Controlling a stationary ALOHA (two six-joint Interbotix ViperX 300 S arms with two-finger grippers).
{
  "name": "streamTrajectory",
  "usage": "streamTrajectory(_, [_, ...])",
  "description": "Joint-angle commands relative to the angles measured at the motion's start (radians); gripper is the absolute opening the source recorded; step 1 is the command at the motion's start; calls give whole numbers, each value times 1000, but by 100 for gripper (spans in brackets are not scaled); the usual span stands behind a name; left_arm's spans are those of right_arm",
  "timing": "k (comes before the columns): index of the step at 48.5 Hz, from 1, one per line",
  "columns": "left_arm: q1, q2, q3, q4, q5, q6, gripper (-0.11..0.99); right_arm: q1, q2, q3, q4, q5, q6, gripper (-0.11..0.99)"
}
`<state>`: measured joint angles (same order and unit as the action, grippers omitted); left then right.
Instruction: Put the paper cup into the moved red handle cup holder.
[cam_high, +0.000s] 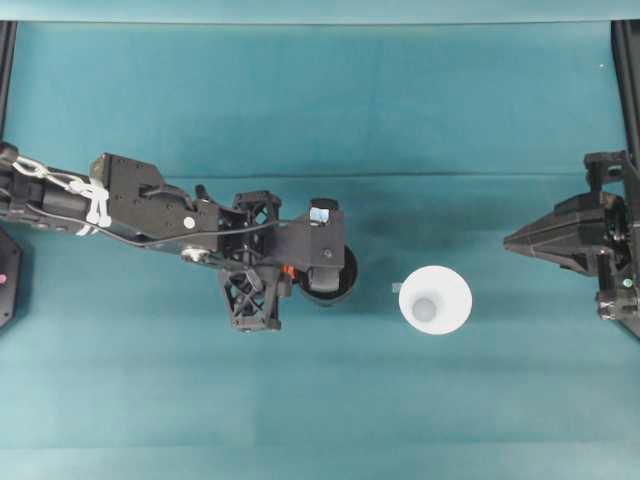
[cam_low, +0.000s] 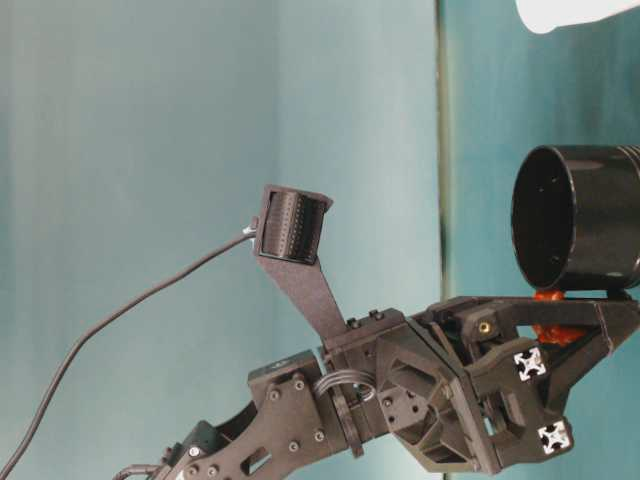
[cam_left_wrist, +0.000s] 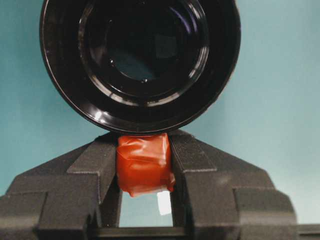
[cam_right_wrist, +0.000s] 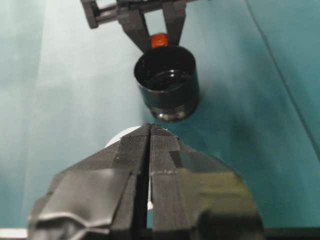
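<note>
my left gripper (cam_left_wrist: 145, 172) is closed on the red handle (cam_left_wrist: 144, 162) of the black cup holder (cam_high: 335, 275), near the middle of the table (cam_high: 300, 90). the white paper cup (cam_high: 435, 299) stands upright just right of the holder, apart from it, between the holder and my right gripper (cam_right_wrist: 149, 137). the right one has its jaws pressed together, holding nothing, and it is the nearer to the cup, which lies to its left.

One paper cup (cam_high: 435, 299), one red handle cup holder (cam_high: 332, 277), two arms.
</note>
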<state>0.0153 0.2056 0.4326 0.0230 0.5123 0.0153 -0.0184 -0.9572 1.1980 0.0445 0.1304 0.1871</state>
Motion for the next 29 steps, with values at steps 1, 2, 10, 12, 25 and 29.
streamTrajectory(1, [2,-11,-3,5,-5,0,27,-2,5,-6,3,-5,9,-10])
streamTrajectory(2, [2,-11,-3,5,-5,0,28,-2,5,-6,3,-5,9,-10])
streamTrajectory(10, [3,-11,-2,5,-5,2,46,-2,5,-6,3,-5,9,-10])
streamTrajectory(12, [3,-11,-2,5,-5,3,59,-2,5,-9,3,-5,9,-10])
streamTrajectory(25, [3,-32,11,3,2,5,96,-2,5,-6,3,-5,9,-10])
streamTrajectory(29, [3,-63,15,5,2,8,97,-11,5,-9,3,26,11,-10])
